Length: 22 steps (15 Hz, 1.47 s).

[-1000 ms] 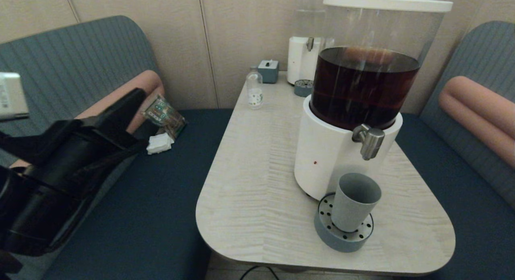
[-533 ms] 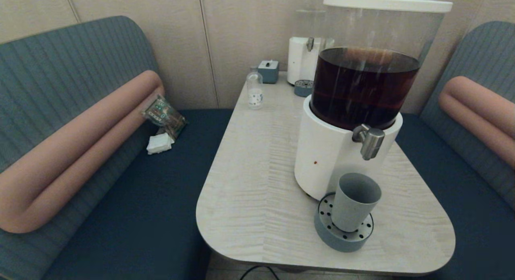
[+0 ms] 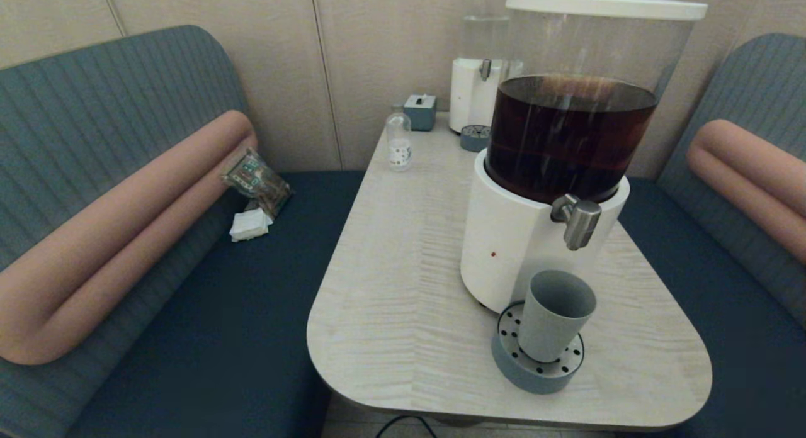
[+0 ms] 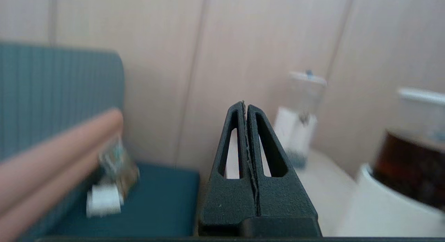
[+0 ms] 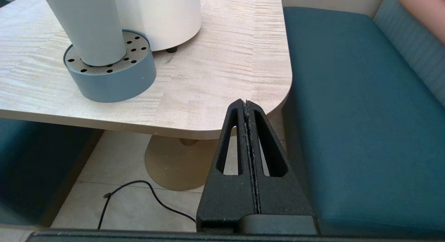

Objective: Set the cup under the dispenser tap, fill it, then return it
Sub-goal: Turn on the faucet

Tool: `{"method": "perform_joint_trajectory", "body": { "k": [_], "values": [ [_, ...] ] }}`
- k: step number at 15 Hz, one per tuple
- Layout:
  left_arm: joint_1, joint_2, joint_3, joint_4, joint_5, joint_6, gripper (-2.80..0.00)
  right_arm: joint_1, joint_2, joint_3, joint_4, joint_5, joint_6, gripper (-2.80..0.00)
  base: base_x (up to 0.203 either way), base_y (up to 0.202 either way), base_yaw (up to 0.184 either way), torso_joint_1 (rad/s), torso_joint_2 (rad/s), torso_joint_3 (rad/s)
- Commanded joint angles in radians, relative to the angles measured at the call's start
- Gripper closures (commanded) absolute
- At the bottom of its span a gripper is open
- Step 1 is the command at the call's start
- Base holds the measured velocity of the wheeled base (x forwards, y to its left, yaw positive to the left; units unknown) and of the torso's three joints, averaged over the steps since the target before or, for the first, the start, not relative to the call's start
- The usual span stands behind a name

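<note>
The grey-blue cup (image 3: pixel 554 321) stands upright on the round drip tray (image 3: pixel 534 370), right below the steel dispenser tap (image 3: pixel 578 221) of the big white-based dispenser (image 3: pixel 510 243) with dark brown liquid. The right wrist view shows the cup (image 5: pixel 87 26) on the tray (image 5: pixel 111 78) too. My left gripper (image 4: pixel 246 104) is shut on nothing, off to the left of the table and out of the head view. My right gripper (image 5: pixel 245 103) is shut and empty, low beside the table's near right corner, apart from the cup.
A smaller clear-liquid dispenser (image 3: pixel 482 67), a small bottle (image 3: pixel 398 139) and a grey box (image 3: pixel 420 111) stand at the table's back. A packet (image 3: pixel 257 180) and white napkins (image 3: pixel 250 224) lie on the left bench. A black cable (image 5: pixel 139 193) runs on the floor by the table's pedestal.
My left arm, which filled the head view's left side a second ago, has withdrawn out of that view. The cup has stayed on the tray.
</note>
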State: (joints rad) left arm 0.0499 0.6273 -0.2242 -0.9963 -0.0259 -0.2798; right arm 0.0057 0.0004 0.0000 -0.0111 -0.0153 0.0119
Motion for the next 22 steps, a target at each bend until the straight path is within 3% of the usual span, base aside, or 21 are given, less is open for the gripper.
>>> {"method": "perform_joint_trajectory", "body": {
  "k": [1,5,7,9,12,16,17,19,22],
  "values": [
    [-0.003,-0.161,-0.023,0.17,-0.008,-0.01,0.0,0.002,-0.001,0.0,-0.001,0.0,0.0,0.0,0.0,0.0,0.0,0.0,0.0,0.0],
    [-0.004,-0.339,-0.02,0.395,-0.06,-0.015,0.0,0.0,-0.002,0.0,-0.001,0.0,0.0,0.0,0.0,0.0,0.0,0.0,0.0,0.0],
    [-0.009,-0.403,0.007,0.485,-0.092,0.034,0.0,0.0,-0.001,0.0,-0.001,0.0,0.0,0.0,0.0,0.0,0.0,0.0,0.0,0.0],
    [-0.013,-0.414,0.049,0.497,-0.094,0.08,0.0,0.0,-0.002,0.0,-0.001,0.0,0.0,0.0,0.0,0.0,0.0,0.0,0.0,0.0],
    [-0.016,-0.42,0.175,0.489,-0.089,0.197,0.0,0.0,-0.002,0.0,0.0,0.0,0.0,0.0,0.0,0.0,0.0,0.0,0.0,0.0],
    [-0.029,-0.478,0.226,0.496,-0.05,0.23,0.0,0.0,0.0,0.0,-0.001,0.0,0.0,0.0,0.0,0.0,0.0,0.0,0.0,0.0],
    [-0.031,-0.515,0.225,0.533,-0.047,0.229,0.0,0.001,-0.002,0.0,-0.001,0.0,0.0,0.0,0.0,0.0,0.0,0.0,0.0,0.0],
    [-0.034,-0.622,0.225,0.709,-0.042,0.235,0.0,0.0,-0.002,0.0,-0.001,0.0,0.0,0.0,0.0,0.0,0.0,0.0,0.0,0.0],
    [-0.036,-0.626,0.225,0.849,-0.036,0.252,0.0,0.0,-0.002,0.0,0.0,0.0,0.0,0.0,0.0,0.0,0.0,0.0,0.0,0.0]
  ]
}}
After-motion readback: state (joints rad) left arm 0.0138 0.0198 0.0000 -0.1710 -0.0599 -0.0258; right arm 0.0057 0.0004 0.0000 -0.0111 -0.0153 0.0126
